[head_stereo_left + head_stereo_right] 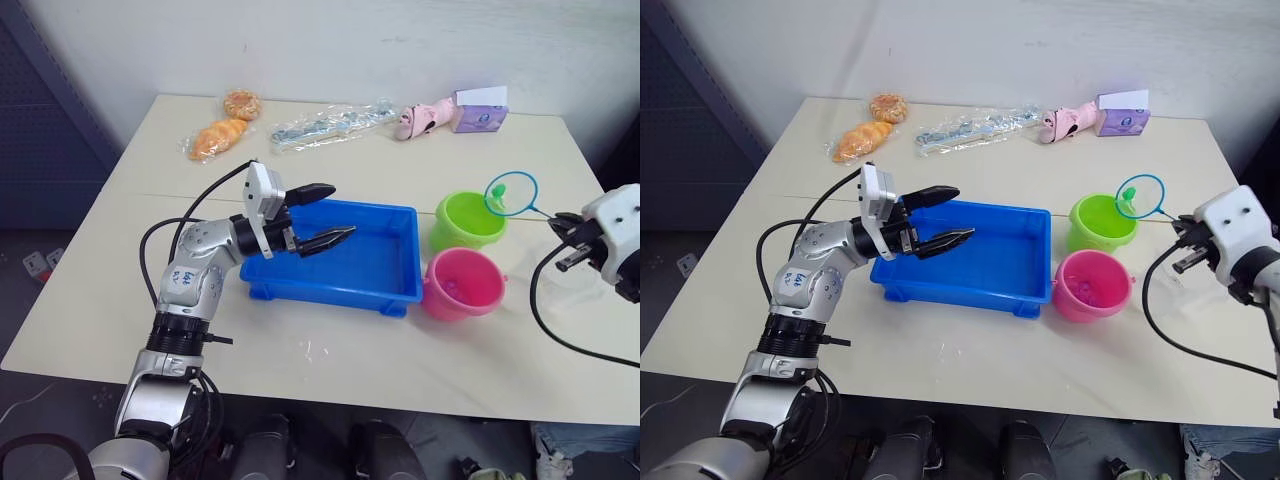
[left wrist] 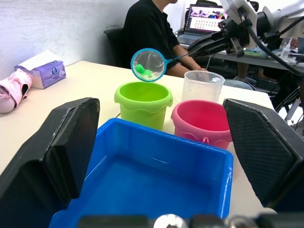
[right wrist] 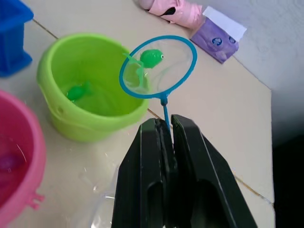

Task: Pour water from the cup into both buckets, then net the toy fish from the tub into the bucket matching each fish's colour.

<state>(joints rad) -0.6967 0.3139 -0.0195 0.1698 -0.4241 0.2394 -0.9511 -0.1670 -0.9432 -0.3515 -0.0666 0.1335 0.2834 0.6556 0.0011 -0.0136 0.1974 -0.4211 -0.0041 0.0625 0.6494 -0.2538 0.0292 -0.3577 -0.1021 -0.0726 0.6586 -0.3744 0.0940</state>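
The right gripper [image 3: 166, 126], its two black fingers pinched tight on the thin handle, holds the small round blue-rimmed mesh net [image 3: 158, 66] straight out ahead of its fingertips, the handle's long axis pointing away from the wrist toward the lime green round plastic bucket [image 3: 85, 88]. A tiny green toy fish [image 3: 152, 57] sits in the mesh, which hangs over the bucket's nearer rim, so the drop seems to need only a tip of the hoop. The left gripper [image 1: 318, 215] hovers spread and empty over the shallow bright blue rectangular plastic tub [image 1: 385, 275], farther from that bucket.
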